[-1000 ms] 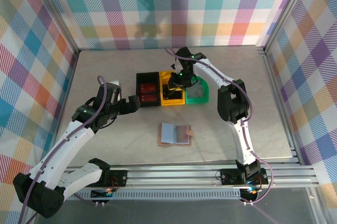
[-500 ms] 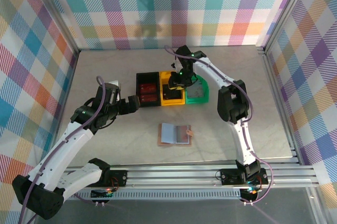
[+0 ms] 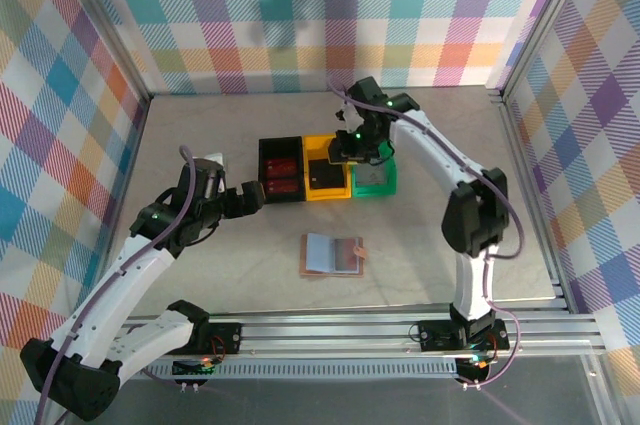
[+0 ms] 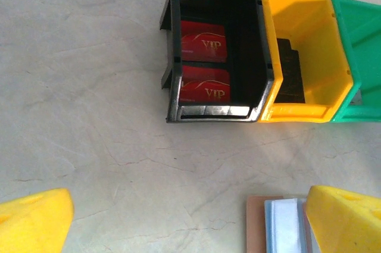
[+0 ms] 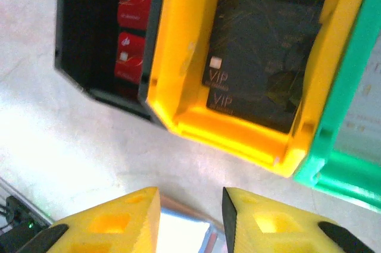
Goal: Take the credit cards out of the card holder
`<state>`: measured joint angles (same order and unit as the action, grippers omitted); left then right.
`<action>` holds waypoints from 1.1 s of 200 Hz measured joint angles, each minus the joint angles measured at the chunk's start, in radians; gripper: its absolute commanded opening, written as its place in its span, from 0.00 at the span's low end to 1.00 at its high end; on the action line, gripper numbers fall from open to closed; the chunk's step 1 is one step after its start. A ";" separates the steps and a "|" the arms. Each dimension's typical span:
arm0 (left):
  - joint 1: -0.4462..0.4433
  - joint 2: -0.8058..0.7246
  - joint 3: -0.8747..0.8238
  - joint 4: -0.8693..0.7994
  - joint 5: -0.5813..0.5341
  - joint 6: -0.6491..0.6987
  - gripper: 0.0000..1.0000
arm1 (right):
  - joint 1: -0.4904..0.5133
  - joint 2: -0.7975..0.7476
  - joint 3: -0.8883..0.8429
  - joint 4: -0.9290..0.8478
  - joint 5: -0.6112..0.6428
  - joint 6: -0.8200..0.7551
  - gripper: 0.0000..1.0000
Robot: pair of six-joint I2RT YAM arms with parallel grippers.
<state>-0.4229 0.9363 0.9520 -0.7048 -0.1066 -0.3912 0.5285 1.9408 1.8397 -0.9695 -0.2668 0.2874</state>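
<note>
**A:** Where do we stand on this tabletop (image 3: 200,140)?

**B:** We have three bins in a row. The yellow bin (image 5: 178,56) lies directly beneath our right gripper (image 5: 190,208). The black bin (image 4: 214,111) and the green bin (image 5: 333,164) flank it on either side.

**A:** And the grippers themselves?

**B:** The right gripper's fingers are parted by a narrow gap with nothing between them. Our left gripper (image 4: 190,220) is spread wide, also empty. It hangs over bare tabletop with the black bin ahead of it.

**A:** The card holder?

**B:** The card holder (image 3: 333,255) lies open and flat, well apart from the right gripper, back toward the arm bases. It is well below the left gripper, off to one side. One half looks darker, but we cannot tell whether a card sits there.

**A:** And the cards?

**B:** Dark cards (image 5: 262,56) are stacked in the yellow bin under the right gripper. Two red cards (image 4: 204,41) lie in the black bin.

**A:** So we judge we are between cards.

**B:** Yes. Next we need a gripper over the card holder, low enough to pinch a card's edge. The other should probably steady the leather.
</note>
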 measured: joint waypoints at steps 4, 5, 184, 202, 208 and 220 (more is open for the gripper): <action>0.000 -0.001 0.000 0.000 0.006 0.000 1.00 | 0.004 -0.029 -0.035 0.010 0.000 0.003 0.34; 0.000 -0.001 0.000 0.000 0.006 0.000 1.00 | 0.005 -0.034 -0.041 0.012 -0.001 0.004 0.34; -0.261 0.173 -0.017 -0.030 0.110 -0.172 1.00 | 0.280 -0.407 -0.944 0.451 0.018 0.331 0.34; -0.298 0.215 -0.039 -0.029 0.092 -0.197 1.00 | 0.283 -0.389 -0.944 0.461 0.035 0.346 0.35; -0.310 0.227 -0.045 -0.029 0.087 -0.201 1.00 | 0.283 -0.386 -0.944 0.462 0.043 0.353 0.35; -0.334 0.251 -0.052 -0.028 0.078 -0.214 1.00 | 0.283 -0.384 -0.944 0.463 0.056 0.360 0.35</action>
<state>-0.7567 1.1877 0.8997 -0.7326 -0.0284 -0.6052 0.8120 1.5566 0.8955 -0.5068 -0.2111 0.6479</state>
